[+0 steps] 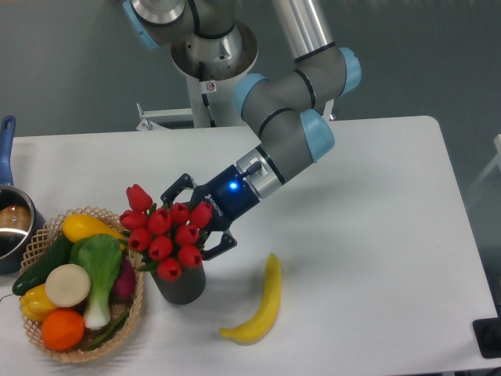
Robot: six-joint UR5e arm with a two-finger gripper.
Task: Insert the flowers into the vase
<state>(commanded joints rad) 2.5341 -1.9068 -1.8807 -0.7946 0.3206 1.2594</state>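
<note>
A bunch of red tulip flowers with green leaves leans to the left over the mouth of the dark grey vase, which stands upright at the front left of the table. The lowest buds overlap the vase's rim, and I cannot tell how far the stems reach inside. My gripper comes in from the upper right and is open at the flowers on their right side. One finger link shows above the bunch and one below it. The fingertips are hidden behind the buds.
A wicker basket full of vegetables and fruit stands right beside the vase on its left. A yellow banana lies to the vase's right. A steel pot with a blue handle sits at the left edge.
</note>
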